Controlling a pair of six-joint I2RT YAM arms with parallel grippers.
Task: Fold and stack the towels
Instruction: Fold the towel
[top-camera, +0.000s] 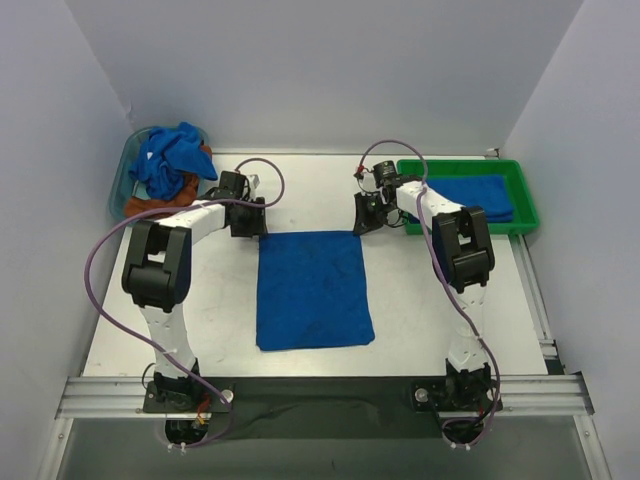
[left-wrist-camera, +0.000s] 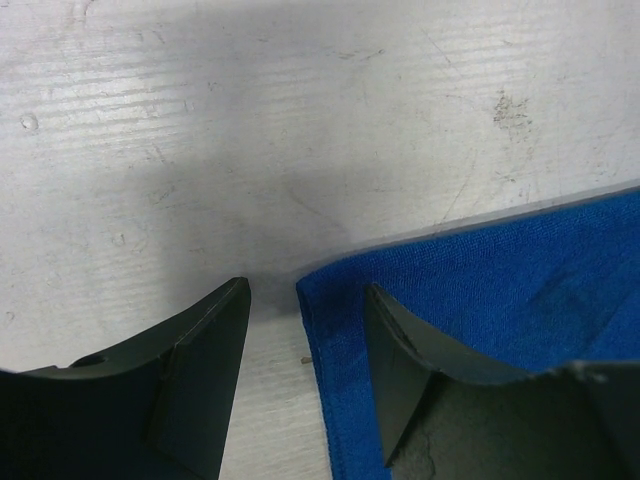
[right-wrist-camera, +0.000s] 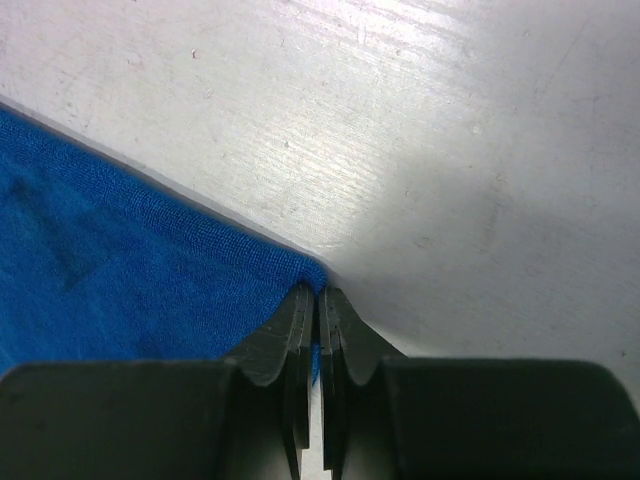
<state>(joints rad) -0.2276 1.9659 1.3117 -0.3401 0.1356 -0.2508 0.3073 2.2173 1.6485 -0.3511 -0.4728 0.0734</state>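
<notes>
Towel (top-camera: 314, 290) lies spread flat on table (top-camera: 450, 300) at frame centre, long side running top to bottom. Left gripper (left-wrist-camera: 306, 295) sits at its upper left corner, jaws partly open. One finger is over bare table, the other over cloth, gripping nothing. Right gripper (right-wrist-camera: 318, 293) is at the upper right corner, jaws closed tight, pinching the corner tip. Folded towel (top-camera: 478, 197) lies in green tray (top-camera: 527, 205), upper right. Pile (top-camera: 168, 160) of crumpled blue towels fills bin (top-camera: 120, 180), upper left, orange cloth (top-camera: 140, 207) beneath.
</notes>
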